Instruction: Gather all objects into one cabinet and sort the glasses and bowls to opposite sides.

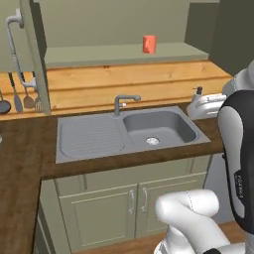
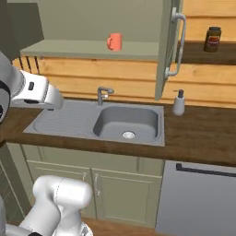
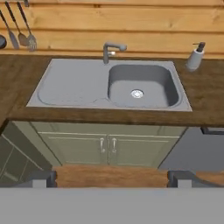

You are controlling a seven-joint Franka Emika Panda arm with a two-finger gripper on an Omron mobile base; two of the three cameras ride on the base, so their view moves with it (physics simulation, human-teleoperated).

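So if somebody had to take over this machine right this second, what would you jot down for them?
End effector: open, holding nothing, pulled back in front of the sink.
Salmon-orange cup: upright on the shelf of the open wall cabinet, whose doors stand wide.
Done: that one cup is in the cabinet.
Left: find the other cups and the bowl, bring them to this shelf, cups on one side and bowl on the other.

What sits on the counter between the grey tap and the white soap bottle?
Only the sink's grey basin lies between tap and soap bottle, seen in the hand view.
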